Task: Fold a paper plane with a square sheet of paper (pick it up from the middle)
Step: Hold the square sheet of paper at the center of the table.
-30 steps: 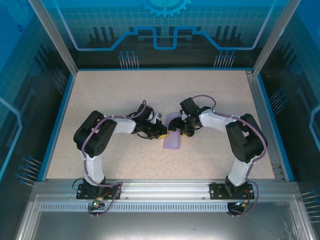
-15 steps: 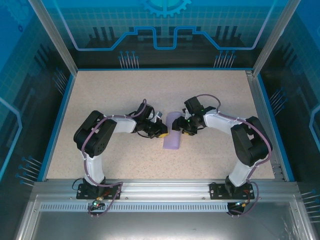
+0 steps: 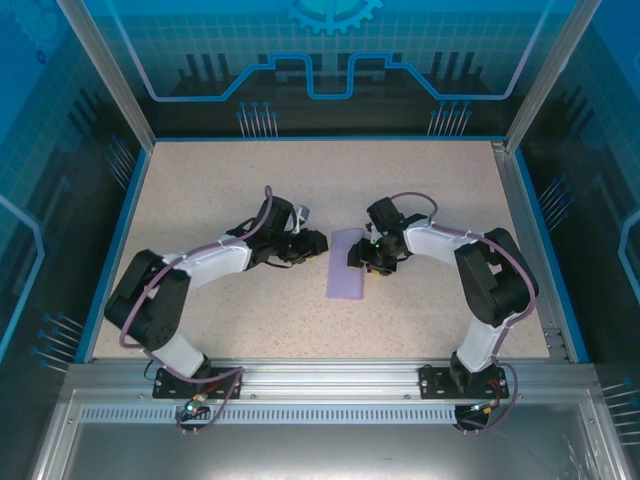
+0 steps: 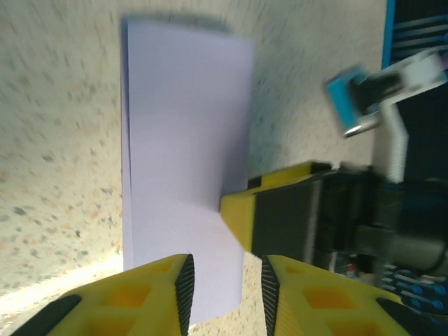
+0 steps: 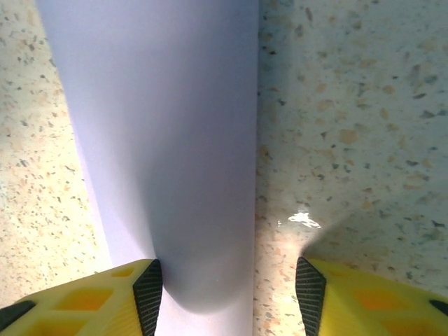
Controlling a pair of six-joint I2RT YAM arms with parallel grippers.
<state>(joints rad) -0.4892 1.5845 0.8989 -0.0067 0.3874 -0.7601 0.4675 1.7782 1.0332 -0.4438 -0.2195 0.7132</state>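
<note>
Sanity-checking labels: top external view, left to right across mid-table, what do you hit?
left tool → folded lavender sheet of paper → right tool, at the sheet's right edge

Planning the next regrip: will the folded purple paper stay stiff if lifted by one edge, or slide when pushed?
Probably floppy: the paper is thin, two layers lying flat, so a one-edge lift would likely droop. It looks light, and the table is smooth, so a push may skate it.

White-shelled, black-jointed arms [image 3: 210, 262] trail purple cables [image 3: 410, 196]; left claw [image 4: 225, 269] and right claw [image 5: 229, 280] are yellow plastic, black-padded.
</note>
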